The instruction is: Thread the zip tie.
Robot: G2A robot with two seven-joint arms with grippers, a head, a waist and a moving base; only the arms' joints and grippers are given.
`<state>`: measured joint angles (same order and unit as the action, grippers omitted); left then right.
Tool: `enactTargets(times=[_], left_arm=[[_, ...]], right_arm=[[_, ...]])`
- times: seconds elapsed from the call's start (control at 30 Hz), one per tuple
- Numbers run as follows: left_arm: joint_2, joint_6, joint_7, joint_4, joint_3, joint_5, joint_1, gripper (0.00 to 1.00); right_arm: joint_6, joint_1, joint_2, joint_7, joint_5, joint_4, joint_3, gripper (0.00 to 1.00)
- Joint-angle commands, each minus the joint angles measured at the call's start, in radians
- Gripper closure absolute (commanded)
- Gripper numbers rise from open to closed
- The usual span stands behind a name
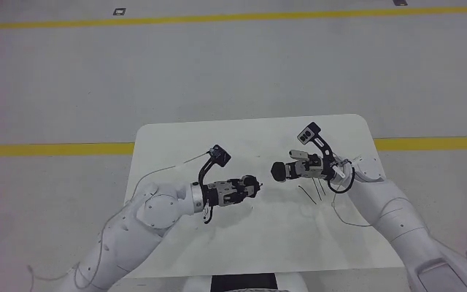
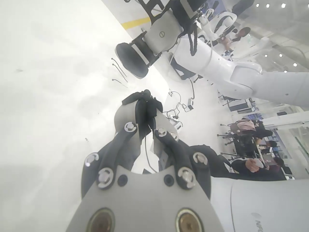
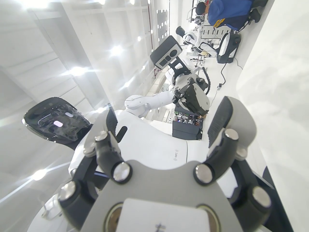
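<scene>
**Me:** My left end effector [image 2: 144, 102] is pinched shut on what looks like the zip tie [image 2: 146, 146], above the table [image 2: 48, 49]. My right end effector [image 3: 167, 114] gapes empty.
**Partner:** Next?
**Me:** It's gripped but unthreaded. The right probably must catch its tail precisely.

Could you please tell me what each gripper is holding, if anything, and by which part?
The left gripper is shut on a black zip tie, seemingly near its head; the right gripper is open and empty.

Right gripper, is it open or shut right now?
Open. In the right wrist view the right gripper has its fingers spread wide apart, with nothing held between them.
</scene>
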<state>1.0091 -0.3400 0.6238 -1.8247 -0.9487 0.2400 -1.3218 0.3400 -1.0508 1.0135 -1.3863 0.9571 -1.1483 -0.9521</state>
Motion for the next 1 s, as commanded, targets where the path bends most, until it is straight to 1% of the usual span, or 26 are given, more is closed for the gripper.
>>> enactTargets(times=[0.0, 0.07, 0.1, 0.13, 0.17, 0.2, 0.37, 0.4, 0.47, 0.5, 0.53, 0.87, 0.9, 0.97], left_arm=[[0.0, 0.0, 0.0, 0.0, 0.0, 0.0, 0.0, 1.0], [0.0, 0.0, 0.0, 0.0, 0.0, 0.0, 0.0, 1.0], [0.0, 0.0, 0.0, 0.0, 0.0, 0.0, 0.0, 1.0], [0.0, 0.0, 0.0, 0.0, 0.0, 0.0, 0.0, 1.0], [0.0, 0.0, 0.0, 0.0, 0.0, 0.0, 0.0, 1.0], [0.0, 0.0, 0.0, 0.0, 0.0, 0.0, 0.0, 1.0], [0.0, 0.0, 0.0, 0.0, 0.0, 0.0, 0.0, 1.0], [0.0, 0.0, 0.0, 0.0, 0.0, 0.0, 0.0, 1.0], [0.0, 0.0, 0.0, 0.0, 0.0, 0.0, 0.0, 1.0], [0.0, 0.0, 0.0, 0.0, 0.0, 0.0, 0.0, 1.0], [0.0, 0.0, 0.0, 0.0, 0.0, 0.0, 0.0, 1.0], [0.0, 0.0, 0.0, 0.0, 0.0, 0.0, 0.0, 1.0], [0.0, 0.0, 0.0, 0.0, 0.0, 0.0, 0.0, 1.0], [0.0, 0.0, 0.0, 0.0, 0.0, 0.0, 0.0, 1.0]], right_arm=[[-0.002, -0.001, 0.0, 0.007, -0.006, -0.001, 0.0, 0.0], [0.0, -0.01, -0.006, 0.041, -0.059, -0.015, -0.014, 0.0], [-0.001, -0.013, -0.012, 0.042, -0.103, -0.02, -0.025, 0.0], [-0.01, -0.014, -0.022, 0.042, -0.174, -0.028, -0.041, 0.0], [-0.012, -0.021, -0.029, 0.049, -0.198, -0.037, -0.058, 0.0], [-0.019, -0.025, -0.037, 0.048, -0.249, -0.045, -0.072, 0.0], [-0.079, -0.051, -0.079, 0.039, -0.467, -0.105, -0.15, 0.0], [-0.09, -0.055, -0.085, 0.039, -0.504, -0.119, -0.161, 0.0], [-0.116, -0.06, -0.1, 0.038, -0.626, -0.157, -0.178, 0.0], [-0.127, -0.065, -0.105, 0.037, -0.663, -0.176, -0.183, 0.0], [-0.128, -0.067, -0.11, 0.024, -0.727, -0.202, -0.182, 0.0], [-0.128, -0.067, -0.11, 0.024, -0.727, -0.202, -0.182, 0.0], [-0.128, -0.069, -0.11, 0.043, -0.728, -0.204, -0.186, 0.0], [-0.127, -0.074, -0.119, 0.054, -0.78, -0.224, -0.205, 0.0]])
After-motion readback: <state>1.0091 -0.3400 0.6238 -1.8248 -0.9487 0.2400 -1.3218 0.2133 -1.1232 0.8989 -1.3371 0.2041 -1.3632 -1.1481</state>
